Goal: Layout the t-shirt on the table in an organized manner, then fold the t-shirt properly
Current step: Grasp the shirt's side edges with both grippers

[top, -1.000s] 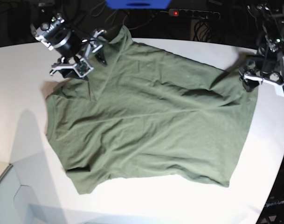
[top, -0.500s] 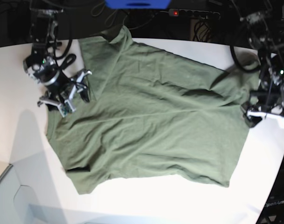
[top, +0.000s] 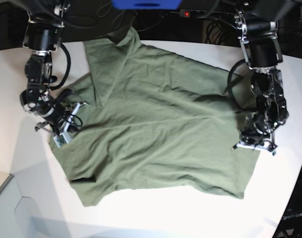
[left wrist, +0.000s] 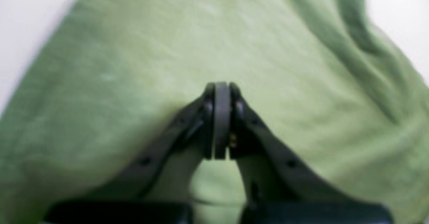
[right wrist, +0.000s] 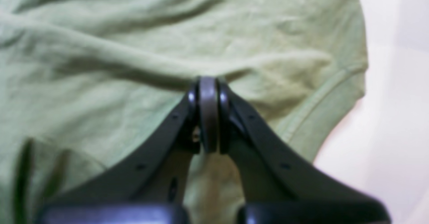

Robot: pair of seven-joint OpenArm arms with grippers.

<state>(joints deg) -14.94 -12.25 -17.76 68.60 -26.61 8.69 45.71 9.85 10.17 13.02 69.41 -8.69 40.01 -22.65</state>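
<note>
On the table (top: 190,213), both pincers, L (left wrist: 218,86) & R (right wrist: 207,81), clenched over t-shirt (top: 160,129).

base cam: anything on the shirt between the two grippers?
Only cloth. In the base view, the stretch from the right gripper to the left gripper is wrinkled olive-green cotton t-shirt; nothing else lies on it.

Both wrist views are soft and out of focus, the t-shirt (left wrist: 140,66) washed pale. The base view is sharper; bright glare bleaches the desk (top: 190,213) below the shirt, with darkness behind the desk's far edge.
</note>
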